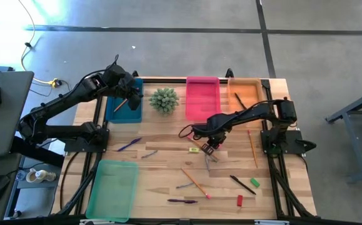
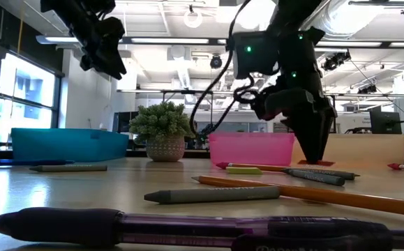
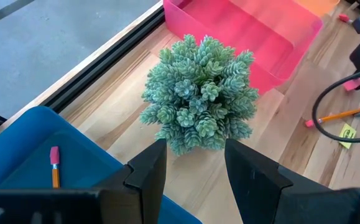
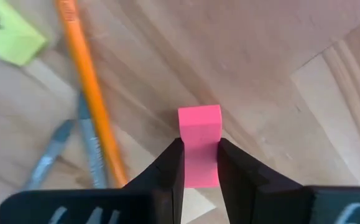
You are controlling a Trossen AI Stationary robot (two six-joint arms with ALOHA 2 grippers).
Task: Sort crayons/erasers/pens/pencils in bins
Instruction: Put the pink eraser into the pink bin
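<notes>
a robotics lab: concrete floor (image 1: 168, 50), a framed wooden counter (image 1: 168, 169), a ceiling of strip lights (image 2: 167, 40), monitors (image 2: 383, 122) behind.

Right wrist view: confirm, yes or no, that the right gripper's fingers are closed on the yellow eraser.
No. The right gripper is shut on the pink eraser; the yellow eraser lies apart on the table.

Daylight washed the worktop (image 1: 168, 156) bright and even, with soft shadows. In the low view ceiling lights glared and the nearest pen (image 2: 188, 230) was blurred. The right wrist view smeared an orange pencil (image 4: 92, 93).
</notes>
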